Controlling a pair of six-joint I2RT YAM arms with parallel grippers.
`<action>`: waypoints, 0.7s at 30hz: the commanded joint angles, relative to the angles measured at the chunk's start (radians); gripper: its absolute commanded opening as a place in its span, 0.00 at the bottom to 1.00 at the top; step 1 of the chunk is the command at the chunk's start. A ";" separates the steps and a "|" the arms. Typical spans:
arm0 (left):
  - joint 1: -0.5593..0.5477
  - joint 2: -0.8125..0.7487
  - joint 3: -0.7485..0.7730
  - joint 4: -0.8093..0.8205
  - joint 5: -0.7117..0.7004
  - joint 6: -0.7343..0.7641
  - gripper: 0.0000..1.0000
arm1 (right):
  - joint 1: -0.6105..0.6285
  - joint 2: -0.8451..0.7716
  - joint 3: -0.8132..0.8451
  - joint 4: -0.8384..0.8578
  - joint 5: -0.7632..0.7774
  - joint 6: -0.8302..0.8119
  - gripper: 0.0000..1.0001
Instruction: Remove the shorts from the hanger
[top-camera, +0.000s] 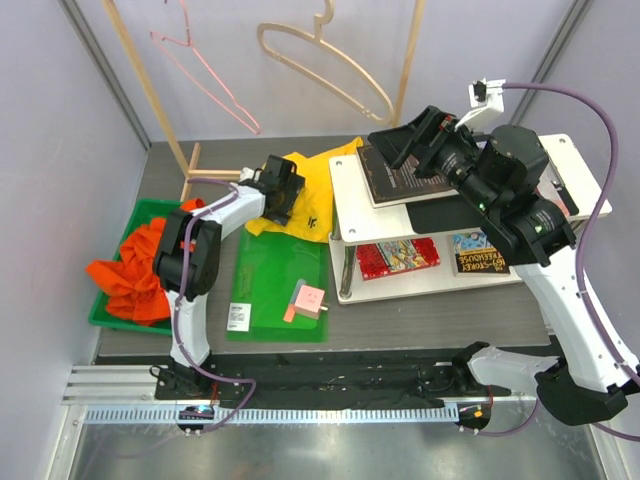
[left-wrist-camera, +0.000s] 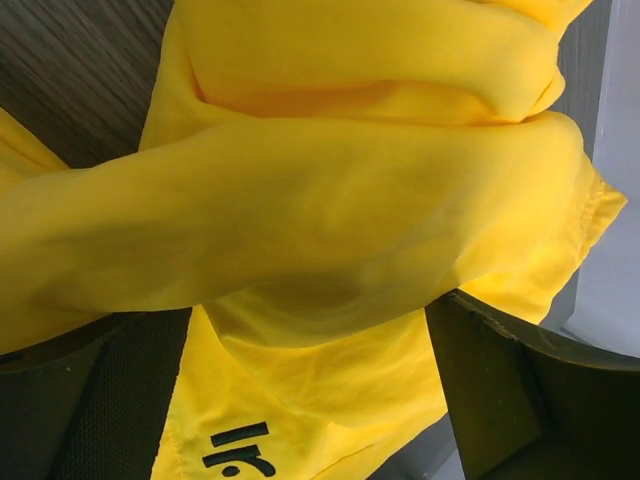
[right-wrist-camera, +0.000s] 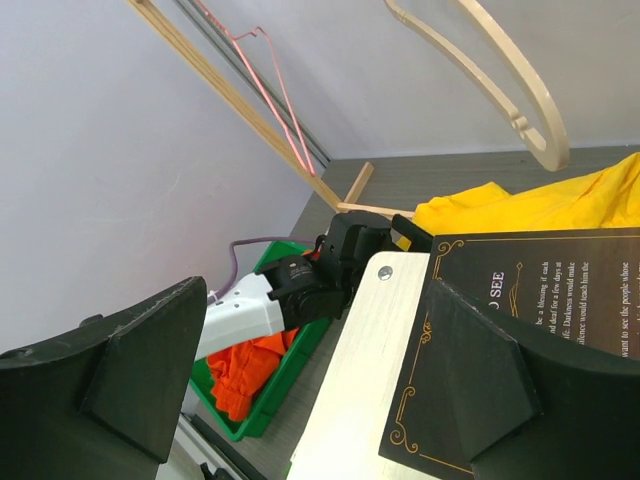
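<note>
Nearest us, on the dark table, a green mat (top-camera: 270, 285) is lying flat with a pink block (top-camera: 308, 299) sitting on it; just left of it, the orange-red shorts (top-camera: 130, 270) are lying heaped in the green bin (top-camera: 148, 210), which we are taking to be where freed garments go. A little farther off, the left gripper (top-camera: 282, 188) is pressing down into the yellow shorts (top-camera: 320, 185), which are lying crumpled on the table against the white shelf (top-camera: 345, 190); its fingers (left-wrist-camera: 95, 400) are standing wide, with a fat fold of cloth bulging between them but not pinched, so we are judging this to be either the approach to a grasp or a letting go. To the right, the right gripper (right-wrist-camera: 318, 320) is hovering, fingers spread wide and empty, above the black book (right-wrist-camera: 540, 330) on the shelf top, probably parked there to leave the left arm room. Farthest back, the pink wire hanger (top-camera: 205, 82) and the wooden hanger (right-wrist-camera: 537, 100) are both hanging bare; we are reading the removal itself as done.
</note>
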 joint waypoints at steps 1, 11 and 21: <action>-0.002 0.038 0.028 -0.020 -0.077 -0.032 0.84 | 0.006 -0.011 -0.020 0.048 0.013 -0.025 0.96; 0.009 -0.091 -0.126 0.196 -0.149 0.092 0.00 | 0.004 -0.039 -0.027 0.050 0.001 -0.034 0.96; 0.009 -0.462 -0.272 0.310 -0.195 0.391 0.00 | 0.004 -0.041 -0.041 0.056 -0.025 -0.029 0.96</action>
